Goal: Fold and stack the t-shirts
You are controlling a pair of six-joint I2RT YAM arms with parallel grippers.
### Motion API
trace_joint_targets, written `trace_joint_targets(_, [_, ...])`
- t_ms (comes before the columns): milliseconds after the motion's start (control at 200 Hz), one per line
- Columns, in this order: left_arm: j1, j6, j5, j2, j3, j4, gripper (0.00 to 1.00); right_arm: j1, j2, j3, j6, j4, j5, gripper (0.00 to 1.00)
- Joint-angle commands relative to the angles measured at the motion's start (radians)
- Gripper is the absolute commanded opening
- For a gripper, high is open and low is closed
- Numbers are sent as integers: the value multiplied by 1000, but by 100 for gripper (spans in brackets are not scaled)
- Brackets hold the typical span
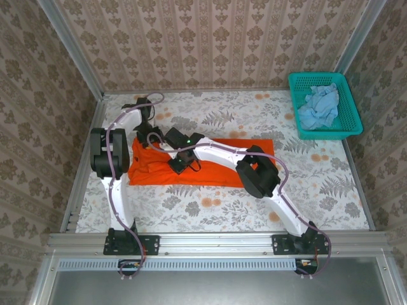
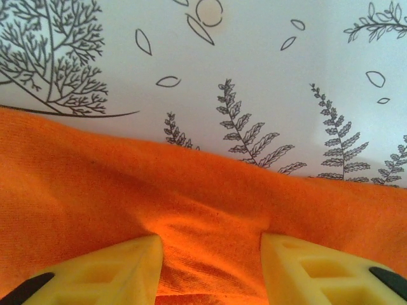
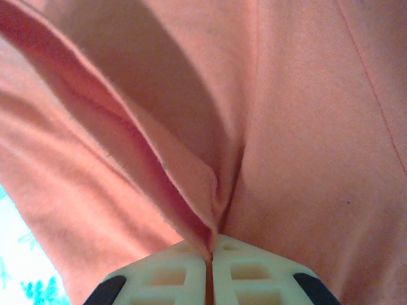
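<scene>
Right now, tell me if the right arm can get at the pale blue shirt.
Probably not yet: the right claw is shut on a fold of the orange shirt, far from the teal basket holding the blue shirt. The way looks clear.

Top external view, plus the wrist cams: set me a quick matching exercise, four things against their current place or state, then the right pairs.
1 orange t-shirt
2 pale blue t-shirt
3 teal basket
4 right gripper

A table's far right corner
B shut on an orange fold
C crumpled inside the basket
D laid out mid-table

Pairs: 1-D, 2-C, 3-A, 4-B
</scene>
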Motion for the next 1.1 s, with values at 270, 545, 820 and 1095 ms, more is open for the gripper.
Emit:
trace_joint_targets(270, [19,20,-18,53,-7,-2,46,-2,-154,-206,-60,77,-56,34])
trace_joint_targets(545, [17,25,-5,28,28,-16,50,-82,-341,-399,24,157,-88,44])
trace_joint_targets(820, [-5,-23,-27,-96,5,11,51,-377,-545,-673,298,284,-102,43])
trace_joint_targets(1095, [-19,-56,-110,-101,-137,89,38,-643,-469,-704,425,252,-100,33])
